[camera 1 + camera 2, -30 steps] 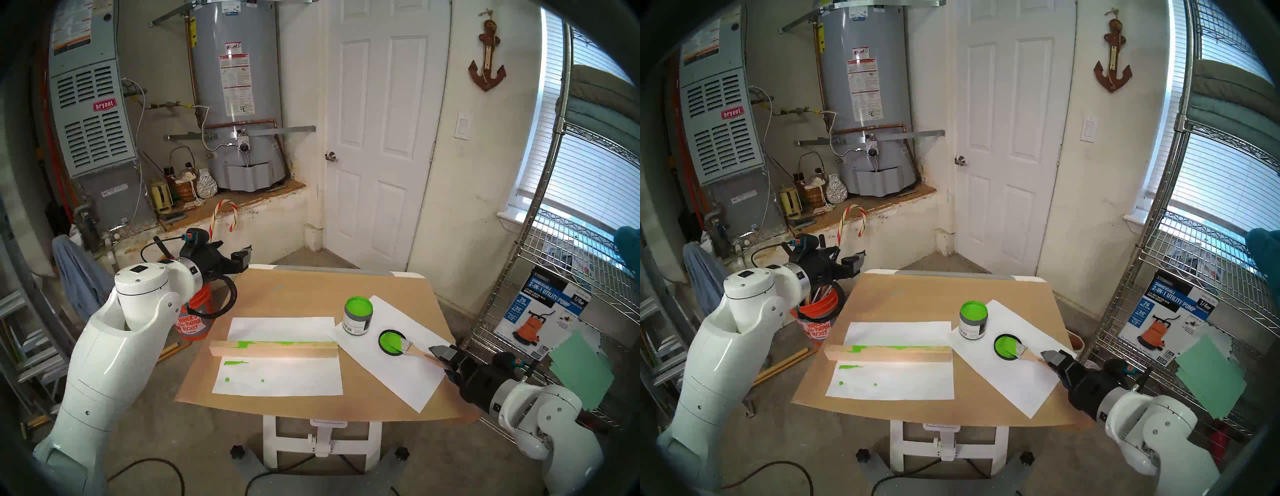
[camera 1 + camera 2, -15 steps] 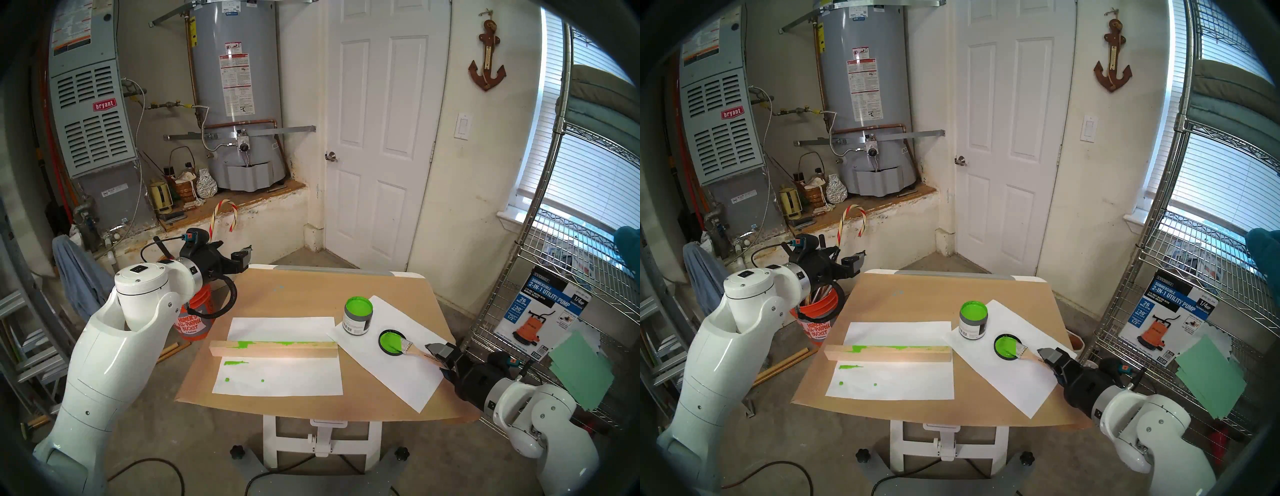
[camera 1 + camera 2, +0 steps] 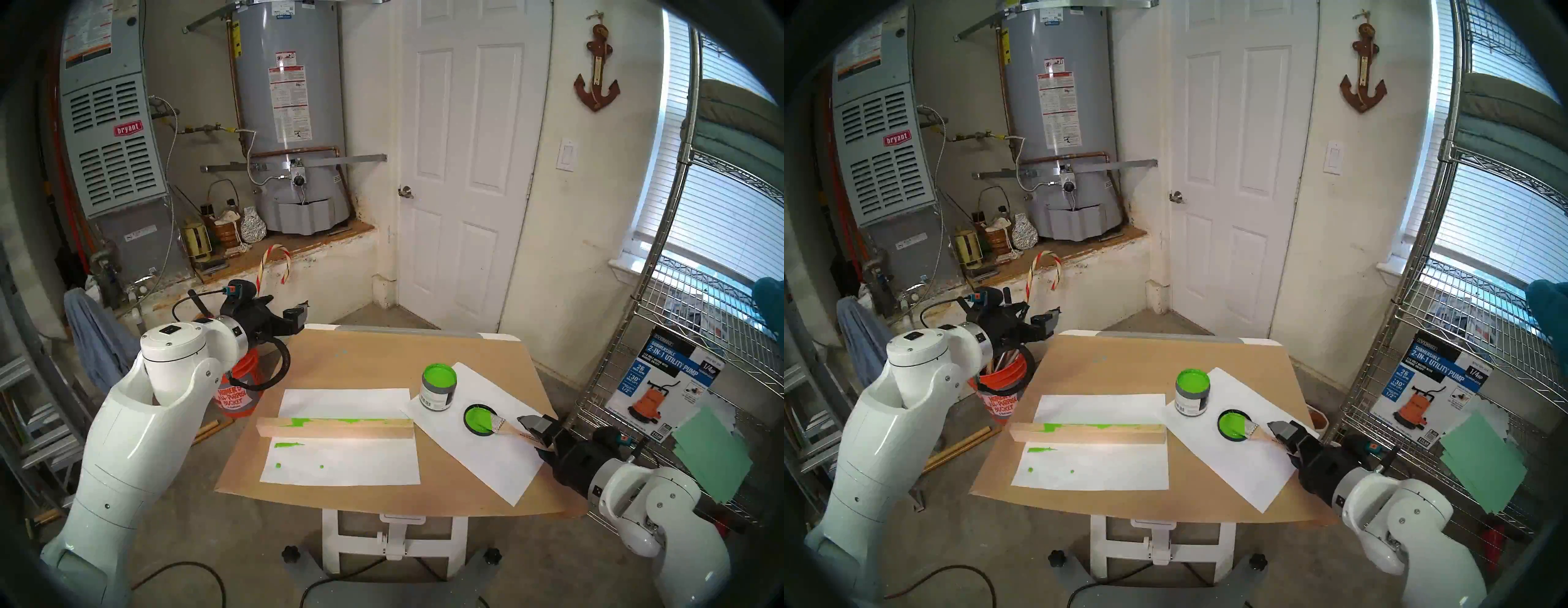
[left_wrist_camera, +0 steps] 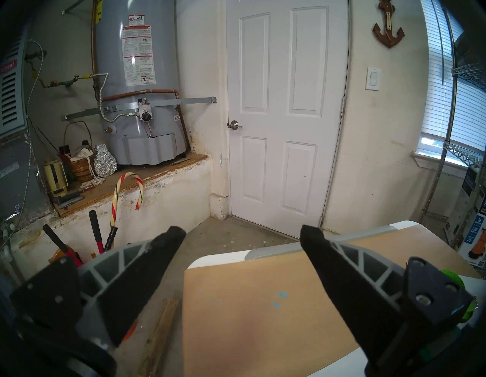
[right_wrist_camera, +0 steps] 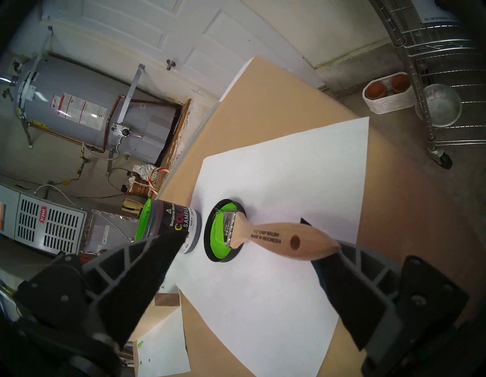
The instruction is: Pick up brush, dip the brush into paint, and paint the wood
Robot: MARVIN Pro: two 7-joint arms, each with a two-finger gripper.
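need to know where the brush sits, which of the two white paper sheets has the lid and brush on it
The angled sheet on the table's right side, under the black lid and brush; the other sheet lies under the wood bar.

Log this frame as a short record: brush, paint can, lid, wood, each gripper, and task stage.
brush: bristles resting in the lid, handle on white paper, not gripped
paint can: open, upright, beside the lid
lid: flat on the paper, green inside
wood: lies across the second sheet, green patches on its top face
right gripper: open, fingers either side of the handle end
left gripper: open, empty, at the table's far left corner
stage: brush not yet picked up
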